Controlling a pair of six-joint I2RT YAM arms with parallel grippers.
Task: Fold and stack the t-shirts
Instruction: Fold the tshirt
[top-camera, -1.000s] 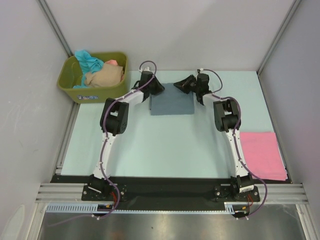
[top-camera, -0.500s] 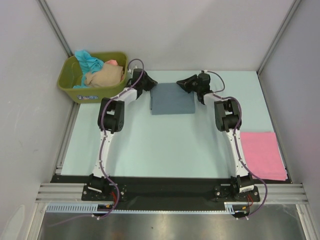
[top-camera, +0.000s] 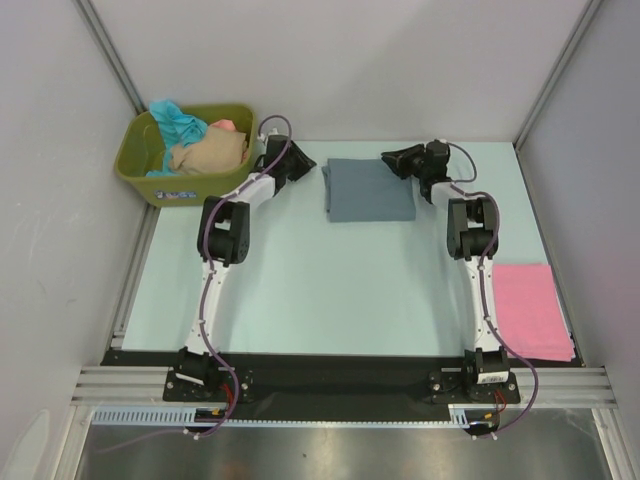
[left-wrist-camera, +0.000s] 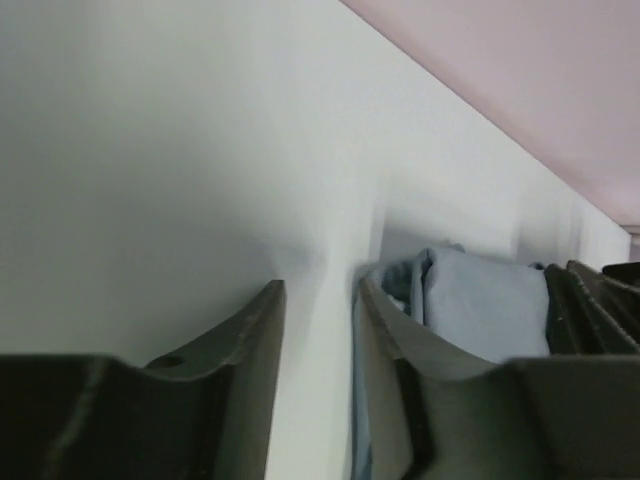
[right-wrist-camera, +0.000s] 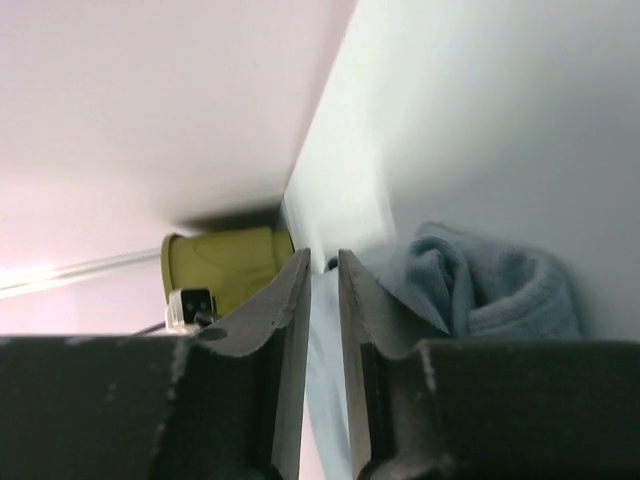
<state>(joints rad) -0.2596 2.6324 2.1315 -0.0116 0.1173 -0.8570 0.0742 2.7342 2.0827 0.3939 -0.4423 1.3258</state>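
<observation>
A slate grey-blue t-shirt (top-camera: 368, 190) lies folded into a rectangle at the back middle of the table. My left gripper (top-camera: 300, 160) is off its left edge, clear of the cloth, jaws apart with only table between them (left-wrist-camera: 320, 290); the shirt (left-wrist-camera: 480, 300) shows past the right finger. At the shirt's far right corner sits my right gripper (top-camera: 392, 158), its jaws a narrow gap apart (right-wrist-camera: 323, 258), and the bunched cloth (right-wrist-camera: 480, 285) lies just beside the right finger. A folded pink t-shirt (top-camera: 525, 310) lies at the right edge.
An olive-green tub (top-camera: 185, 155) at the back left holds crumpled teal (top-camera: 178, 120), beige (top-camera: 208, 152) and salmon (top-camera: 225, 125) shirts; it also shows in the right wrist view as the tub (right-wrist-camera: 225, 265). Grey walls close in the back and both sides.
The grey-blue shirt has slid to the right along with the right gripper. The left gripper let go, pulled back left toward the tub, and both sets of jaws have widened.
</observation>
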